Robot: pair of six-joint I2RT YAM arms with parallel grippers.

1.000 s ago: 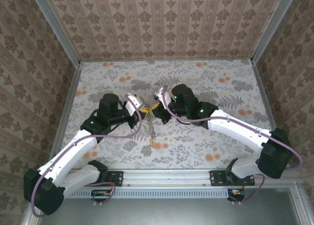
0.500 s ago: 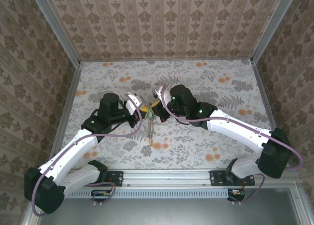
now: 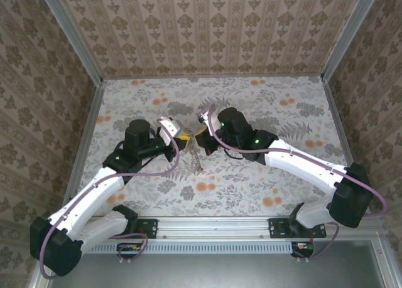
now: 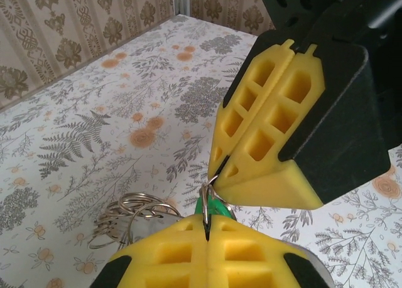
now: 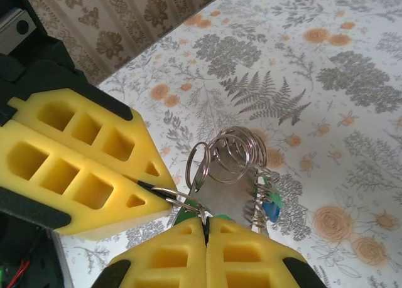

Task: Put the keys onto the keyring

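- The bench (image 3: pixel 270 112) has a pale covering printed with grey ferns and leaves and small orange flowers.
- Walls papered in a brown and beige damask pattern close it in on the left, far and right sides, with bare metal posts in the two far corners. A metal rail runs along the near edge, where both arm bases are bolted.
- The left gripper (image 3: pixel 184 139) and right gripper (image 3: pixel 200 140) meet tip to tip near the middle of the bench, a little towards its left edge.
- Both have yellow foam-like pads with square cut-outs. The jaws of each are pressed fully together.
- Between the two tips is the keyring (image 5: pixel 182 201), a thin metal loop. Each set of jaws pinches it at the very tip, so both grippers hold the same ring.
- A coil of silver rings (image 5: pixel 235 151) hangs just beyond the keyring.
- The keys (image 3: pixel 196 161) dangle in a bunch below the grippers. A green head sits right against the left jaws, and blue-green heads show beside the coil.
- I cannot tell whether the bunch touches the bench.
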